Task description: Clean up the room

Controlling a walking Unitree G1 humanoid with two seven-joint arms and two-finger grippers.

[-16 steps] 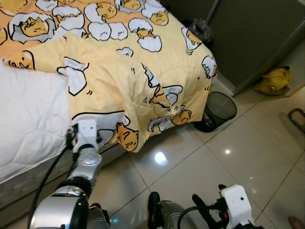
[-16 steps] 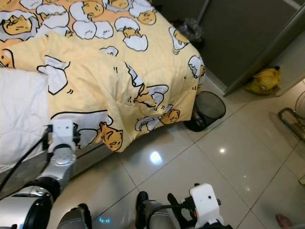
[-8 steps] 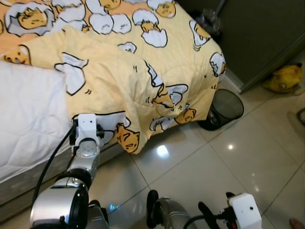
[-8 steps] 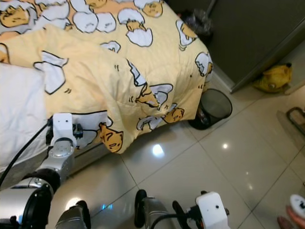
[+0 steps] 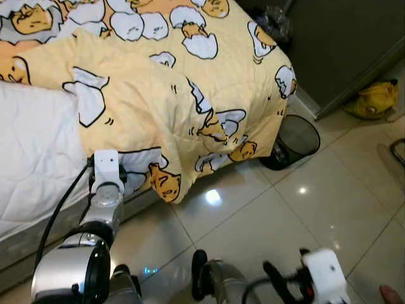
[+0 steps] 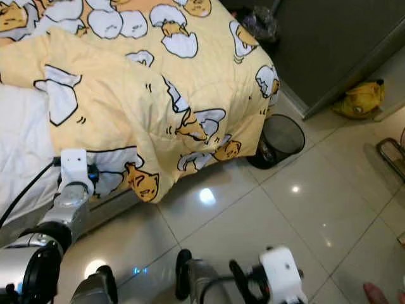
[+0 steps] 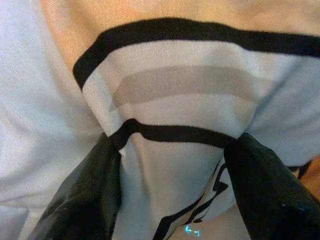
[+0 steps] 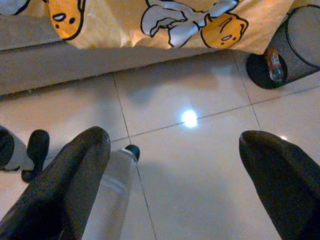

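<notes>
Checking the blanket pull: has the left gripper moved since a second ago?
No: the left gripper, open at the yellow blanket, sits at the same white patch beside the mattress.

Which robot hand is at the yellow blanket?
The left gripper: its black fingers stand open around the blanket at its hanging edge. The right gripper hangs open over the floor.

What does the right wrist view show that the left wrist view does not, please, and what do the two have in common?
The right wrist view shows the open right gripper over the tiled floor, and the black mesh bin with a plastic bottle in it. The left wrist view shows the left gripper open, with the blanket between its fingers. Both show the yellow cartoon blanket.
</notes>
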